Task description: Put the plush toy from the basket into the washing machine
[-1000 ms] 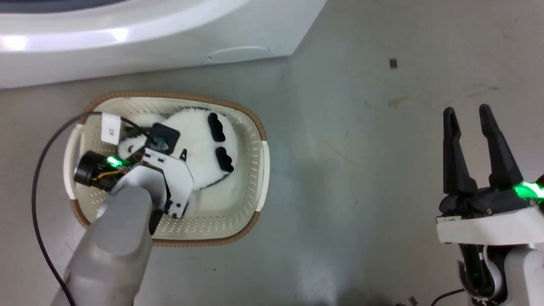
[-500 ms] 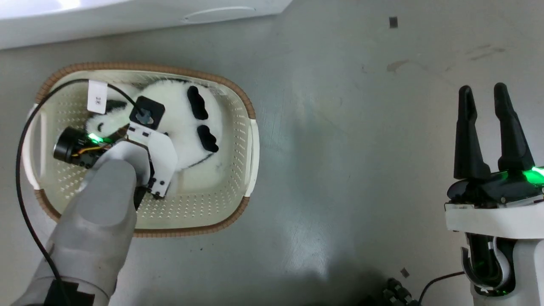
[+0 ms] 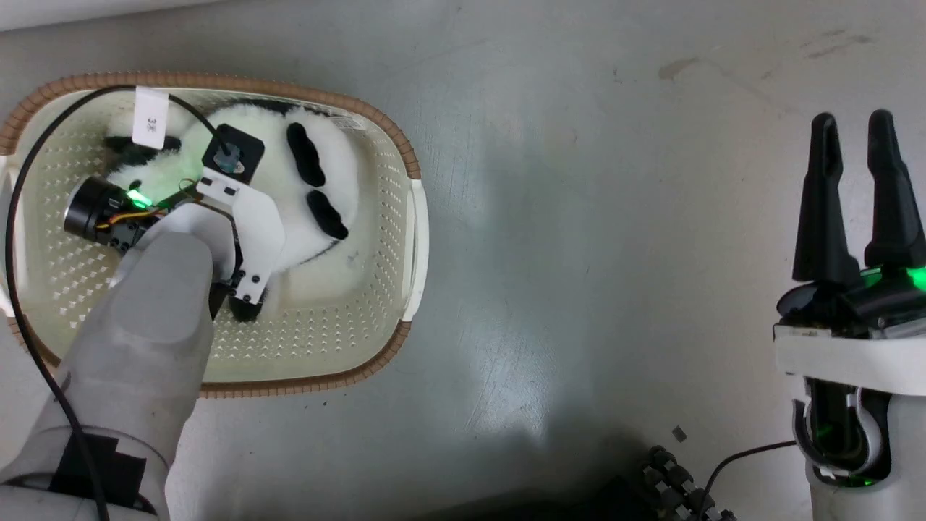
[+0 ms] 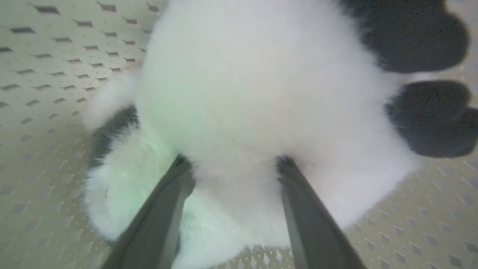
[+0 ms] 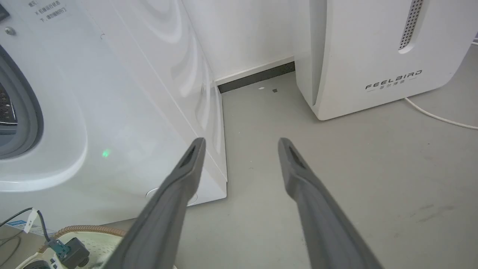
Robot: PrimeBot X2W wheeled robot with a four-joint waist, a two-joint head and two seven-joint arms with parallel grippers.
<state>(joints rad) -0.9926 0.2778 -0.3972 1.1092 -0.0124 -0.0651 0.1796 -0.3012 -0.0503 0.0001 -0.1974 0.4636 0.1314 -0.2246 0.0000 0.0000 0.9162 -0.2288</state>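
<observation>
At left of the head view: basket (image 3: 416, 231), cream with a brown rim, standing on the grey floor (image 3: 579, 217). Toy (image 3: 340, 174), a white and black panda, lies inside it, towards the far end. Left arm (image 3: 159, 304) reaches down into the basket, its wrist covering part of the toy. Right gripper (image 3: 854, 119) at the right edge, well apart from the basket, fingers pointing up the view, parted, nothing between them.

Left wrist view: left gripper (image 4: 231, 164), fingers parted wide, tips sunk in the toy's white fur with a bulge of plush between them; not drawn together on it. Two black patches of the toy at upper right. Perforated basket bottom shows around the toy.

Right wrist view: right gripper's fingers spread and empty above bare floor. Washer (image 5: 130, 93), white, at left; grey door seal (image 5: 33, 112) at the left edge. White FEELBIRD appliance (image 5: 366, 45) at upper right. Basket rim at lower left, just before the washer.
</observation>
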